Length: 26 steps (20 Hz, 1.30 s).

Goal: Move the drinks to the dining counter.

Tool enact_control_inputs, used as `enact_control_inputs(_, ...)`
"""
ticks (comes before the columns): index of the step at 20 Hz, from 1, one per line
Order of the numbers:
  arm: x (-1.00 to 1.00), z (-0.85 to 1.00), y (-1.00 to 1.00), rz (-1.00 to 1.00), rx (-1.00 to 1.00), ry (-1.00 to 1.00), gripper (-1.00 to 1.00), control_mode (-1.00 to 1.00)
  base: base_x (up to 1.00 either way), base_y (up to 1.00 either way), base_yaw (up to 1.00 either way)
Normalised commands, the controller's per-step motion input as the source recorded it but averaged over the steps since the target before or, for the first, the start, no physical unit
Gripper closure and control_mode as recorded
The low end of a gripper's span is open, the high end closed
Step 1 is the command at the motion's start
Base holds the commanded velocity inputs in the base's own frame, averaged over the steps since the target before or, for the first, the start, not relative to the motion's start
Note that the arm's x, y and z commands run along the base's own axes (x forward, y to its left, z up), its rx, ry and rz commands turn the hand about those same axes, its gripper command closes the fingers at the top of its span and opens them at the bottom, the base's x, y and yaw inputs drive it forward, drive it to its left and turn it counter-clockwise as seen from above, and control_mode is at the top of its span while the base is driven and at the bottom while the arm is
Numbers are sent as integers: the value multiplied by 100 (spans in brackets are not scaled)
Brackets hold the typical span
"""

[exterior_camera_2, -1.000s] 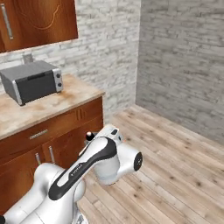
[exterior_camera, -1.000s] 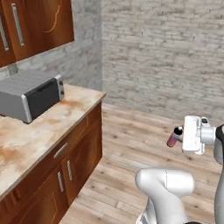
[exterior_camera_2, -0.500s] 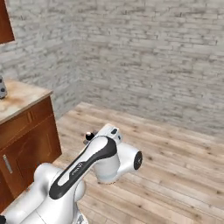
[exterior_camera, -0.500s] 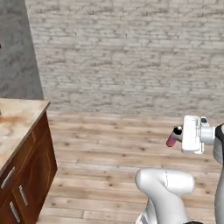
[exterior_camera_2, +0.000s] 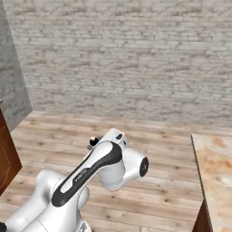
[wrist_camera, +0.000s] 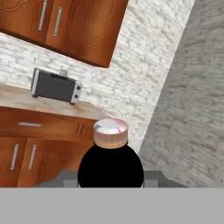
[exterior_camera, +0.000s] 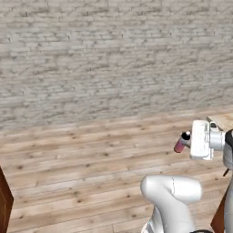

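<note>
Brick wall (exterior_camera: 113, 54) fills the upper half of the left base view, with plank floor (exterior_camera: 82, 154) below it; at the right edge the white arm holds its pincer (exterior_camera: 184, 142) level, pointing left, and a small pink bottle (exterior_camera: 180, 144) with a black cap sticks out of it sideways, clear of the floor. A corner of a pale bench (exterior_camera: 223, 120) shows just above the hand at the far right. From the right base view the same brick wall (exterior_camera_2: 127, 59) and wooden floor (exterior_camera_2: 149, 136) lie ahead, the arm rises from the lower left, and a dark bit of the bottle's cap (exterior_camera_2: 94, 142) peeks past the wrist at centre left; the beige, rust-mottled top of the dining counter (exterior_camera_2: 217, 172) runs along the lower right edge, well apart from the hand. Along the hand view, the bottle (wrist_camera: 110, 162) sits low in the centre, its black cap nearest and a pinkish end beyond, gripped between the narrowly set jaws. Behind it, a wooden bench (wrist_camera: 39, 109) carries a grey toaster oven (wrist_camera: 56, 85) at upper left, under wooden wall cabinets (wrist_camera: 65, 26).
</note>
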Motion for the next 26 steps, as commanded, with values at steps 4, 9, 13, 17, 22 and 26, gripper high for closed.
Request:
enact_control_inputs(4,0,0,0,0,0,0,100,100,-74,-3,-31)
enact_control_inputs(9,0,0,0,0,0,0,100,100,-98,0,-21)
enact_control_inputs(13,0,0,0,0,0,0,100,100,-45,-1,-35)
enact_control_inputs(17,0,0,0,0,0,0,100,100,3,-1,-44)
enact_control_inputs(22,0,0,0,0,0,0,100,100,18,0,-44)
enact_control_inputs(26,0,0,0,0,0,0,100,100,27,0,-41)
